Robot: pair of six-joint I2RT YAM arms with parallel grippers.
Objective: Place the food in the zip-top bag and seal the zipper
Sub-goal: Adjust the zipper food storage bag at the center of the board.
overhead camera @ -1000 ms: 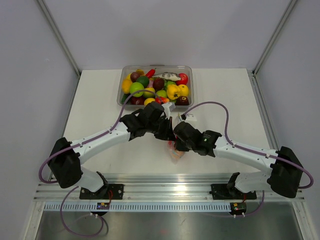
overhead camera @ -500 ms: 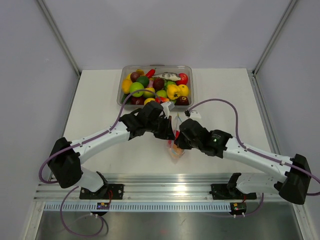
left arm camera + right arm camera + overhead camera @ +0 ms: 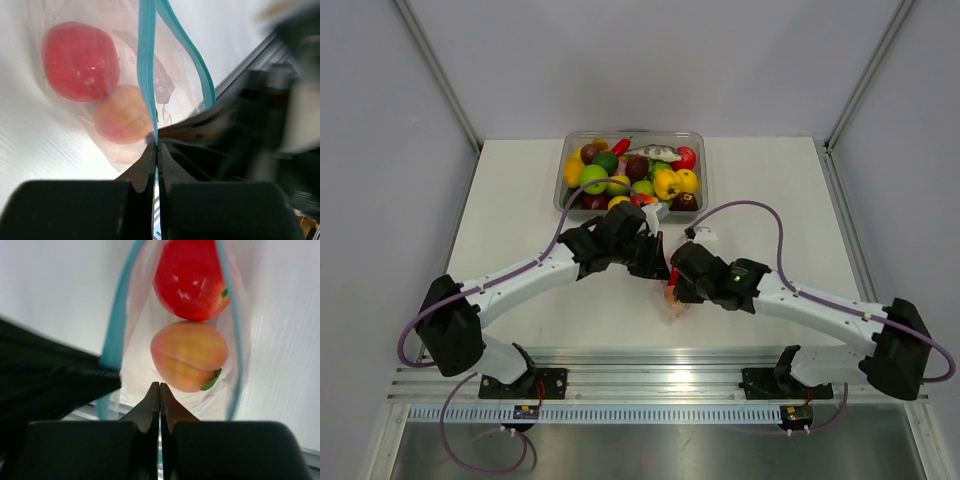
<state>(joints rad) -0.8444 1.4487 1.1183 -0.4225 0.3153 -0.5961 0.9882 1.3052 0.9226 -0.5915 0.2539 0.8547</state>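
Two robot arms meet over the middle of a white table [image 3: 520,210], the left one pinching the mouth of a clear zip-top bag [image 3: 672,303] that sits just on the near side of their wrists. The left gripper [image 3: 155,150] has its fingers closed tight on the teal zipper [image 3: 146,60], the strip running straight up from the fingertips before its two lips part. The right gripper [image 3: 160,390] shows its fingers pressed together at the bag's near edge, with the blue lips bowing apart to either side of the tips, so the mouth stands open. Inside the bag, beyond both sets of fingers, lie a red fruit [image 3: 192,277] and a peach-coloured fruit [image 3: 187,355], touching one another, the peach-coloured one the closer to the fingertips. Each gripper appears in the other's wrist view as a dark shape right beside the strip. At the far side of the table, well apart from the bag, a clear tub [image 3: 701,141] is heaped with more toy produce.
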